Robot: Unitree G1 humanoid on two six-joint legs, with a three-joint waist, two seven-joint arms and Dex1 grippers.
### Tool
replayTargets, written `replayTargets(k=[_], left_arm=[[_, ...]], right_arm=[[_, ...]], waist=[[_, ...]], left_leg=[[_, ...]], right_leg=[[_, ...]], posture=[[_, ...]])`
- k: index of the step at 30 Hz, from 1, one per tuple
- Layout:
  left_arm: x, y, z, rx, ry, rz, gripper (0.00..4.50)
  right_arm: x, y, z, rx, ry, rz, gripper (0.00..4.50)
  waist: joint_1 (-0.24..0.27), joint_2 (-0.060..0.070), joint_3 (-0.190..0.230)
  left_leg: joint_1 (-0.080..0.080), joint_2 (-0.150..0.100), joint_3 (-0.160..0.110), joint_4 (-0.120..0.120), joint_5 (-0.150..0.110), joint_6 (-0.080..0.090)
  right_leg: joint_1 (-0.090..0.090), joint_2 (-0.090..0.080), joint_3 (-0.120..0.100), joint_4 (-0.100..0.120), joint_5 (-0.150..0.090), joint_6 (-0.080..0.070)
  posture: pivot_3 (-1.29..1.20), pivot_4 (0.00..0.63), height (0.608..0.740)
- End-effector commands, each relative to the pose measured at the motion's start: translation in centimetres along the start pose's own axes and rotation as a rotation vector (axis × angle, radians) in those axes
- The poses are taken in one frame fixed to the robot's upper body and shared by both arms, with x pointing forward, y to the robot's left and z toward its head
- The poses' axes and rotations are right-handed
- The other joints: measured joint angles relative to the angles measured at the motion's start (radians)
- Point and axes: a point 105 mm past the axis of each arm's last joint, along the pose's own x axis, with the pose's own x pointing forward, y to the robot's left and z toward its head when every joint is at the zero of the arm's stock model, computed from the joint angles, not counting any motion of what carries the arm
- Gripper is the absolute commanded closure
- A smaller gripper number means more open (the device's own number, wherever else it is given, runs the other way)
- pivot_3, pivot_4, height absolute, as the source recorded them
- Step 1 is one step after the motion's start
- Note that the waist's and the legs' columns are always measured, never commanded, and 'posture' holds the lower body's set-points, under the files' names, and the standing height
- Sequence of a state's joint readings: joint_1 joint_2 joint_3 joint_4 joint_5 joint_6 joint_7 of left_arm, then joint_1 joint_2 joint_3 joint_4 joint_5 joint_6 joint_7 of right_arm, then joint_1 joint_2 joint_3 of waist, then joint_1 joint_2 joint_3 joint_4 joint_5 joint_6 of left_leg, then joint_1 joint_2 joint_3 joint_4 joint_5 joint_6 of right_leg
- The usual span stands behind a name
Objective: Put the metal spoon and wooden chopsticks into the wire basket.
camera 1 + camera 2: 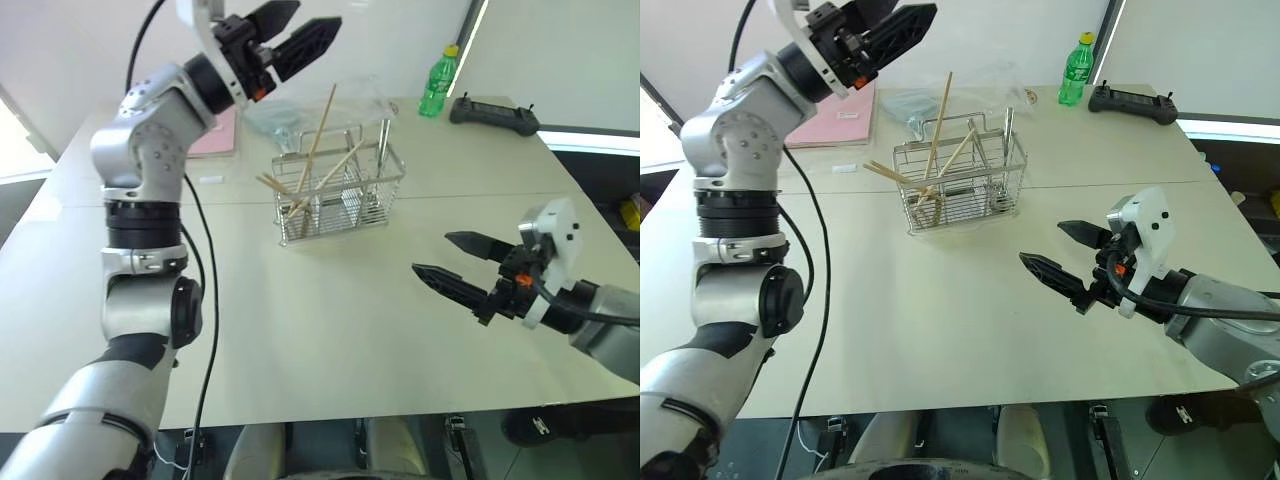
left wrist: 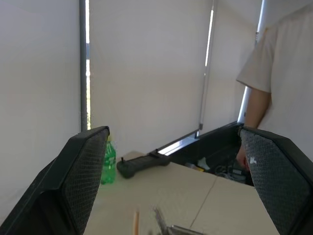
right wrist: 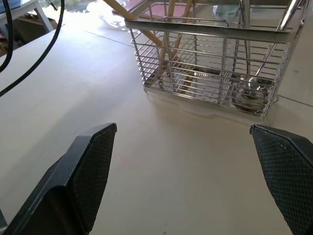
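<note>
The wire basket stands on the pale table, a little beyond its middle. Several wooden chopsticks lean inside it, their ends sticking out over the rim. The metal spoon stands handle-up in the basket's right compartment, with its bowl at the bottom. My left gripper is open and empty, raised above the basket and to its left. My right gripper is open and empty, low over the table in front of the basket and to its right.
A green bottle and a black controller lie at the far right of the table. A clear plastic bag and a pink sheet lie behind the basket. A person stands beyond the table's right side.
</note>
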State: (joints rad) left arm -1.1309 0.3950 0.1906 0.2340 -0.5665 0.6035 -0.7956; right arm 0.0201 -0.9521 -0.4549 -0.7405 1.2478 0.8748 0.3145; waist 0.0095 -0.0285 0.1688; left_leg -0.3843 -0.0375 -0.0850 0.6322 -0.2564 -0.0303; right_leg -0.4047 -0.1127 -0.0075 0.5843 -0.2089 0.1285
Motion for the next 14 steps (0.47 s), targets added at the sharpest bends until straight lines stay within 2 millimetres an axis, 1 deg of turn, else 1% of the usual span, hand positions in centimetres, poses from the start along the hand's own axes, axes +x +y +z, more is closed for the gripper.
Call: replayTargets(k=[1, 3, 5, 6, 8, 10, 14], left_arm=[[-4.2, -2.6, -1.1, 0.138, 0.196, -0.222, 0.04], [-7.7, -4.2, -3.3, 0.153, 0.376, -0.367, 0.04], [-11.2, -5.1, -5.4, 0.141, 0.560, -0.459, 0.04], [-12.5, -5.5, -6.1, 0.144, 0.618, -0.493, 0.04], [-13.8, -5.7, -6.9, 0.156, 0.683, -0.518, 0.04], [-14.5, -5.5, -7.6, 0.181, 0.716, -0.506, 0.04], [-14.1, -4.6, -7.7, 0.202, 0.703, -0.438, 0.04]], right_arm=[[-1.5, -1.3, 1.4, -0.064, -0.024, -0.044, 0.00], [-2.1, -2.0, 1.6, -0.080, -0.018, -0.066, 0.00], [-2.5, -2.8, 1.8, -0.089, -0.014, -0.089, 0.00], [-2.6, -3.0, 1.8, -0.092, -0.014, -0.096, 0.00], [-2.7, -3.2, 1.9, -0.094, -0.016, -0.098, 0.00], [-2.5, -3.3, 1.9, -0.095, -0.017, -0.093, 0.00], [-2.2, -3.1, 1.7, -0.095, -0.015, -0.078, 0.00]], waist=[[-0.007, 0.002, -0.001], [-0.018, 0.005, -0.002], [-0.020, 0.005, -0.002], [-0.019, 0.005, -0.002], [-0.008, 0.004, -0.002], [0.005, 0.004, -0.002], [0.012, 0.005, -0.002]], left_leg=[[0.000, 0.000, 0.000, -0.001, 0.000, 0.000], [0.002, 0.000, 0.002, -0.003, 0.000, 0.000], [0.002, 0.000, 0.001, -0.002, 0.000, 0.000], [0.002, 0.001, 0.001, -0.002, 0.000, 0.000], [0.001, 0.002, 0.001, -0.001, 0.000, 0.000], [0.001, 0.003, 0.001, 0.000, 0.000, 0.000], [0.000, 0.004, 0.001, 0.000, 0.001, 0.002]], right_leg=[[0.000, 0.000, 0.000, 0.000, 0.000, 0.000], [-0.001, 0.000, 0.002, 0.000, -0.002, -0.003], [0.000, 0.000, 0.002, 0.001, -0.003, -0.005], [0.000, 0.000, 0.002, 0.001, -0.004, -0.007], [0.000, 0.000, 0.001, 0.000, -0.005, -0.009], [0.000, 0.000, 0.001, 0.000, -0.005, -0.009], [0.002, -0.001, 0.001, -0.001, -0.005, -0.009]], posture=[[0.00, 0.150, 0.709], [0.00, 0.150, 0.709], [0.00, 0.150, 0.709], [0.00, 0.150, 0.709], [0.00, 0.150, 0.709], [0.00, 0.150, 0.709], [0.00, 0.150, 0.709]])
